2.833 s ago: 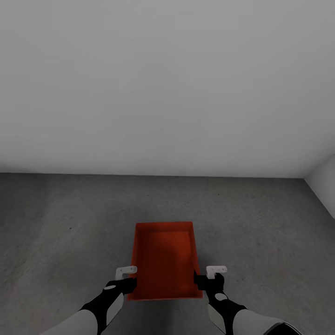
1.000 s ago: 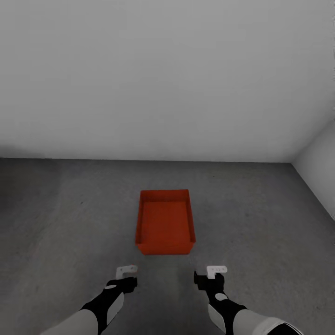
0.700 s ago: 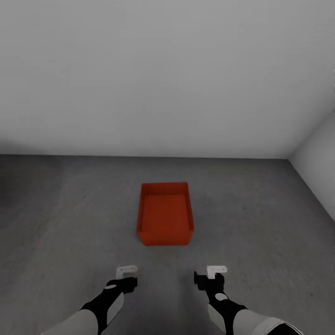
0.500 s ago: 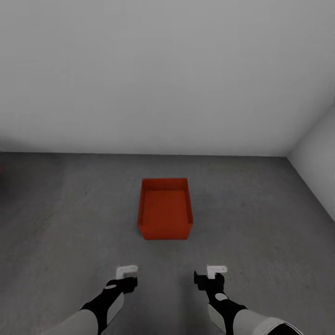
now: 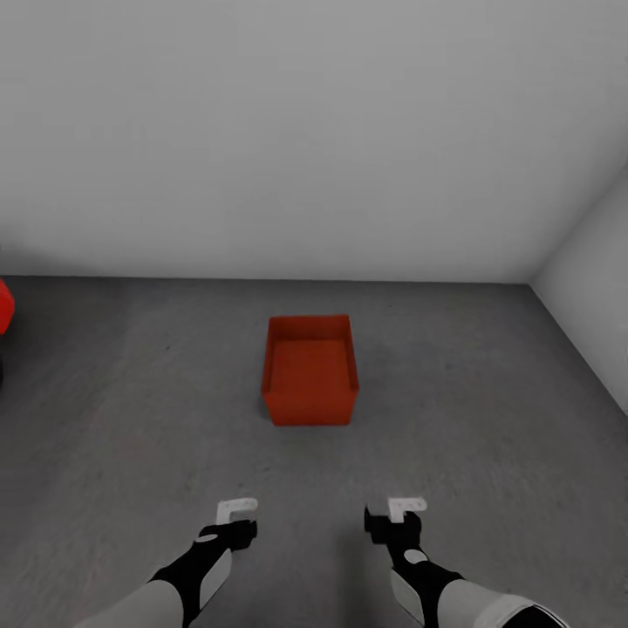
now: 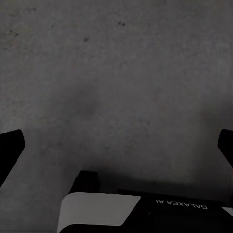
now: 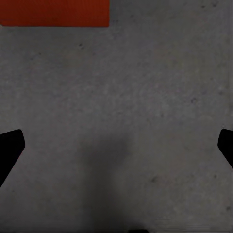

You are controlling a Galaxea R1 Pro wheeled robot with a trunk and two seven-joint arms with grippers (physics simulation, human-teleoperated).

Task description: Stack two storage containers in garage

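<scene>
One storage container (image 5: 310, 371) is set on the garage floor (image 5: 131, 410), mid-frame.
Left gripper (image 5: 238, 515) and right gripper (image 5: 397, 515), lower frame, are spread and hold nothing; no second container is stacked on the first.

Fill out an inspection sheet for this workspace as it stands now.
Surface: grey mottled concrete floor, bare around the bin.
Job's things: one red-orange storage container upright on the floor, open top, nothing inside; apart from both grippers. A second container: nothing seen.
Clutter: nothing seen.
Grippers: left gripper and right gripper both open, holding nothing, hanging over bare floor short of the container.
Cables: nothing seen.
Surroundings: plain white wall behind, side wall at the right, a red object cut off at the left edge.
</scene>
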